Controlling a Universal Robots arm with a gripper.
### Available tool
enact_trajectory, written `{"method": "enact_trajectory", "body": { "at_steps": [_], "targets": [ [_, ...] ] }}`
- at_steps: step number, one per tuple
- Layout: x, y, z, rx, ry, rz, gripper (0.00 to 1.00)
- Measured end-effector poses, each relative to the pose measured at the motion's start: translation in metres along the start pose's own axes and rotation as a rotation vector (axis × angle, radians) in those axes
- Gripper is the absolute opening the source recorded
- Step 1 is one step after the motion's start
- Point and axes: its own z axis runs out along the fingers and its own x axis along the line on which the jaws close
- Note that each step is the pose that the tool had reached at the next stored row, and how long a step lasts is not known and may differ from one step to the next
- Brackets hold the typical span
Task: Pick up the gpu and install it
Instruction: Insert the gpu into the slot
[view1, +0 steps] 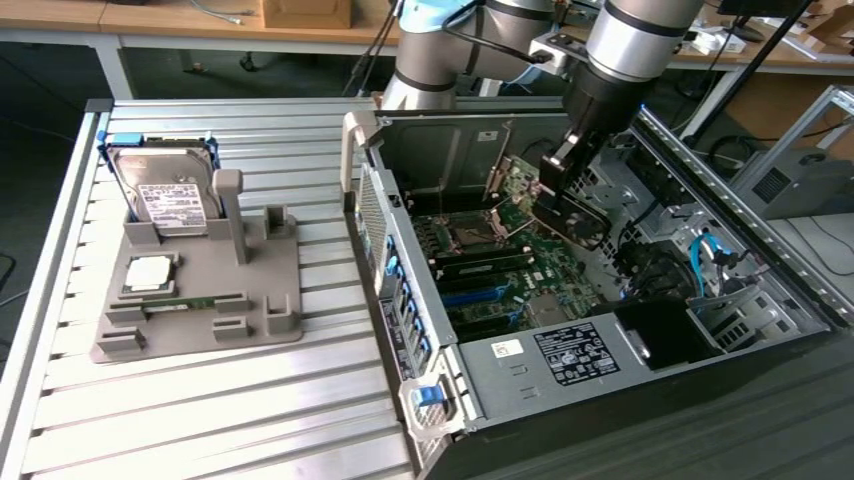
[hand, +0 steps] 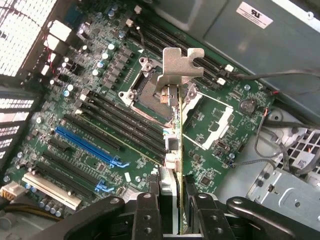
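- My gripper (hand: 173, 202) is closed on the gpu (hand: 175, 67), which sits edge-on between my fingers.
- The gpu is a thin dark board with a silvery notched bracket at its far end.
- It hangs above the middle of the motherboard (hand: 212, 125), inside the open case (view1: 534, 385).

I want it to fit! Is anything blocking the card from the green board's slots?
Nothing visible does. The gripper holds the gpu over the motherboard, with only open air down to the slots.
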Motion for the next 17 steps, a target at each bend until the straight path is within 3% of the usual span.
{"method": "enact_trajectory", "body": {
  "at_steps": [17],
  "targets": [
    [0.0000,0.0000,0.0006,-0.0017,-0.0017,-0.146,0.30]
  ]
}}
